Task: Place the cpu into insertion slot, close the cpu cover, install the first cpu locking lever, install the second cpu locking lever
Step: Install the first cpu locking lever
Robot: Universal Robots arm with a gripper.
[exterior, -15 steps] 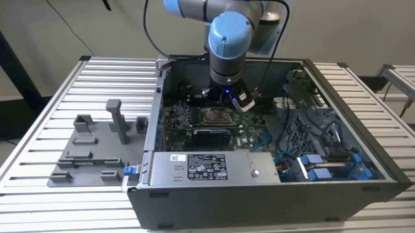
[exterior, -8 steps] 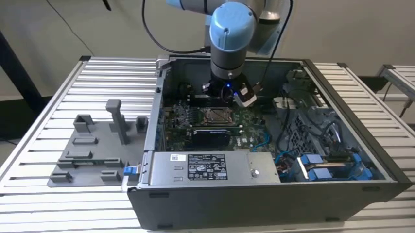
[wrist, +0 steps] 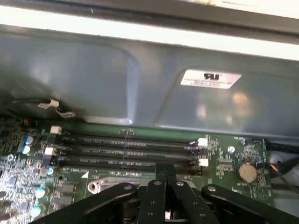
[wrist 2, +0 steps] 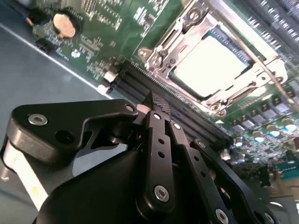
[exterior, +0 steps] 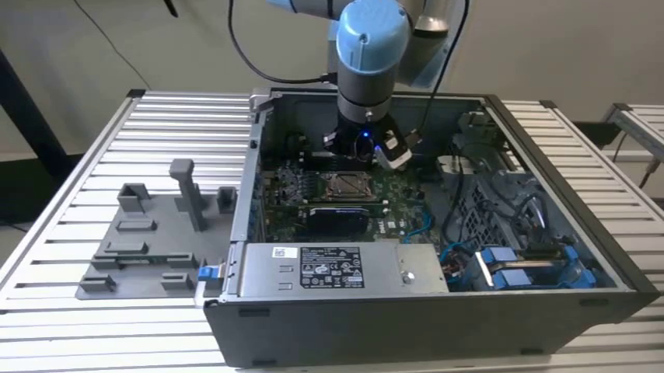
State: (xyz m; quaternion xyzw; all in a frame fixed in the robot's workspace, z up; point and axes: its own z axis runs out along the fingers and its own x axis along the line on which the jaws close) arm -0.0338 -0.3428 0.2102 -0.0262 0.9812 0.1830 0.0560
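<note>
A table (exterior: 124,140) of pale ribbed metal slats carries everything. An open computer case (exterior: 436,326), dark grey, stands directly on it, and the gripper (exterior: 365,148) hangs down inside that case near its far wall. Well off from the gripper toward the exterior view's left, a flat grey fixture plate (exterior: 145,256) lies on the slats just beside the case's side wall. Grey blocks and one tall upright post (exterior: 183,186) rise from this plate. Bare slats show past the case toward the exterior view's right.
</note>
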